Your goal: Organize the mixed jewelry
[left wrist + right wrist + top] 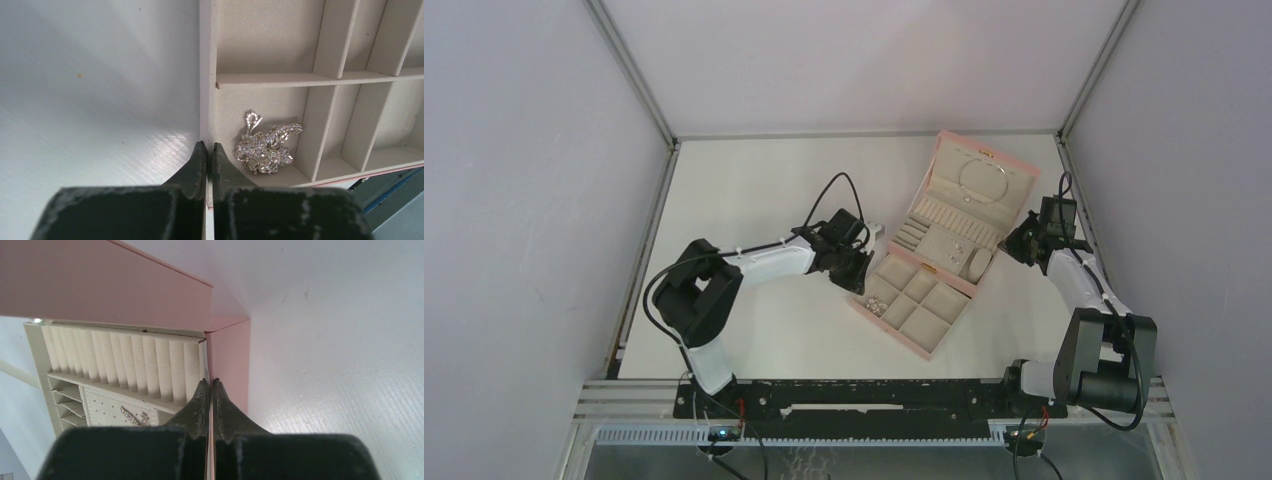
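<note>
A thin silver hoop [984,180] lies in the raised lid of the pink box [1031,172]. A glittering silver chain cluster [265,147] sits in a corner compartment of the pink tray [207,75], which rests on the table in front of the box. My left gripper [210,145] is shut on the tray's left wall, one finger outside and one inside, right beside the cluster. My right gripper [210,381] is shut on the box's pink side wall [227,355]. A small sparkling piece [132,416] lies on the dotted cream pad inside the box.
The box holds cream ring rolls [125,360] and small slots. The tray [944,335] has several cream compartments. White enclosure walls ring the white table [764,190]. Black cables trail from both arms.
</note>
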Available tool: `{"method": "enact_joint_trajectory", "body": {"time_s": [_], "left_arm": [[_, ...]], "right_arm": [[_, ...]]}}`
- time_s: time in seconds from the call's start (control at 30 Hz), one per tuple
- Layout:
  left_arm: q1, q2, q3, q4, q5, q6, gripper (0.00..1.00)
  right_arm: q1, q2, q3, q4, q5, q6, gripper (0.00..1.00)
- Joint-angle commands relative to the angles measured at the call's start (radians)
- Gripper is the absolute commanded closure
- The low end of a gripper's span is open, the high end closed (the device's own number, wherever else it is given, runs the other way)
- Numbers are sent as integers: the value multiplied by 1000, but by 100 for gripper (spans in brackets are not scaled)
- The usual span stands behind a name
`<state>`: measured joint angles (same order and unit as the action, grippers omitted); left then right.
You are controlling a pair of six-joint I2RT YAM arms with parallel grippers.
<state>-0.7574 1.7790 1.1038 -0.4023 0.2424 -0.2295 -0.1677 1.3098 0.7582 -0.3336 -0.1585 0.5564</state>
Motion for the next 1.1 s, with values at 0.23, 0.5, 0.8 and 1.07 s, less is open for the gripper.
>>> {"method": "enact_joint_trajectory", "body": {"time_s": [0.23,0.5,0.8,1.07], "left_arm": [[-4,-44,36,-24,-43,-169,100],[-6,-73,4,-10,-78,-191,100],[-5,-79,-10,17,-100,-216,100],[-6,-82,4,57,-92,-232,100]], "right_arm": [[30,11,-2,-57,-63,35,100],[30,16,-2,-55,-62,39,100],[30,16,-2,-60,-57,38,100],[34,13,-2,-69,-49,35,100]]}}
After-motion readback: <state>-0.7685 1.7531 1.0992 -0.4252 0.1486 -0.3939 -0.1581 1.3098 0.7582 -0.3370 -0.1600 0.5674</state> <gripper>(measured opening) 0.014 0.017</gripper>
